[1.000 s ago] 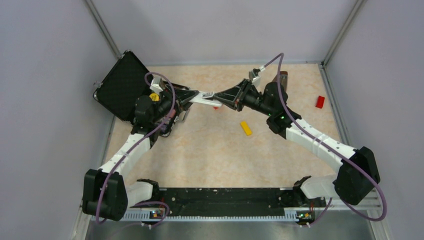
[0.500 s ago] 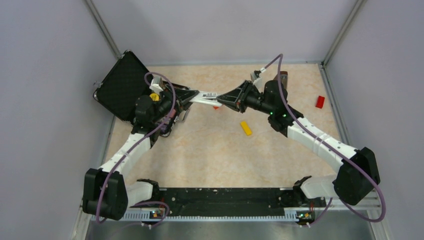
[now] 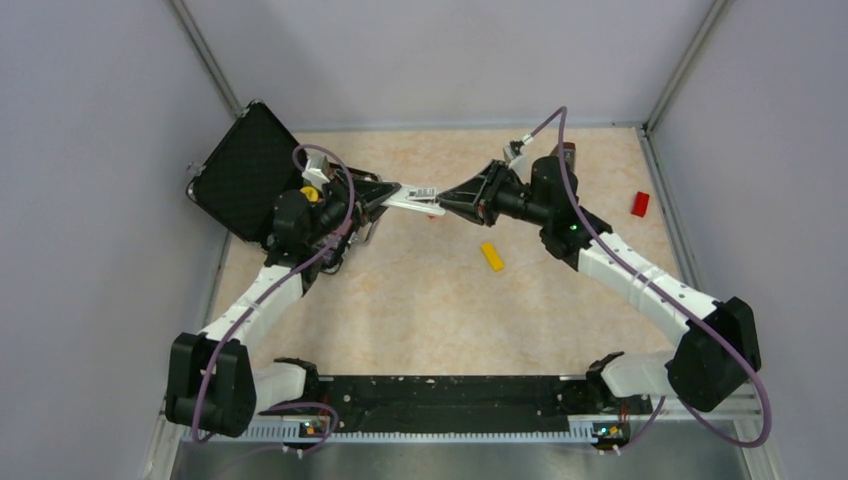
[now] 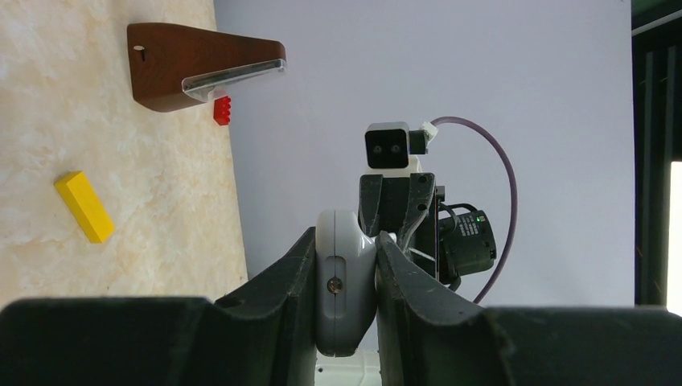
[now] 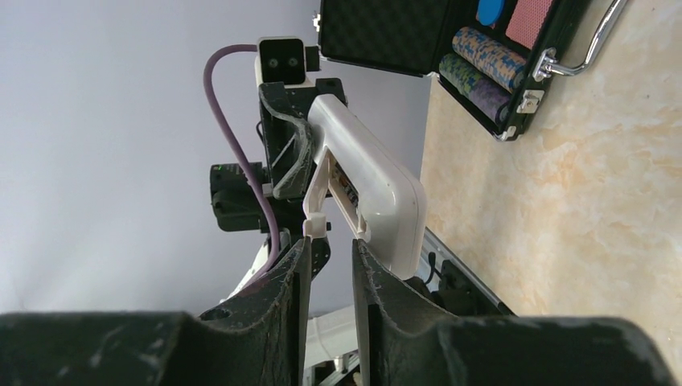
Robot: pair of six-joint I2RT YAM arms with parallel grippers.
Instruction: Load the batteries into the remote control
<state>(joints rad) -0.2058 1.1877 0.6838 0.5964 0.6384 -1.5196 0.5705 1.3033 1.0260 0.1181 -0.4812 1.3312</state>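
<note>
Remote control (image 3: 415, 194) mid-air, upper centre of top view, clamped edgewise by left gripper (image 4: 346, 241). Back cover flap (image 5: 322, 189) hanging open; batteries not discernible. Right gripper (image 5: 330, 249) narrowly parted at flap tip, apparently holding nothing. Closing cover likely left.

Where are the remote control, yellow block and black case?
remote control (image 5: 378, 181), right wrist view, on the white side of its body.
yellow block (image 4: 84, 207), left wrist view, middle of its top face.
black case (image 3: 243, 172), top external view, middle of its dark flat panel.
</note>
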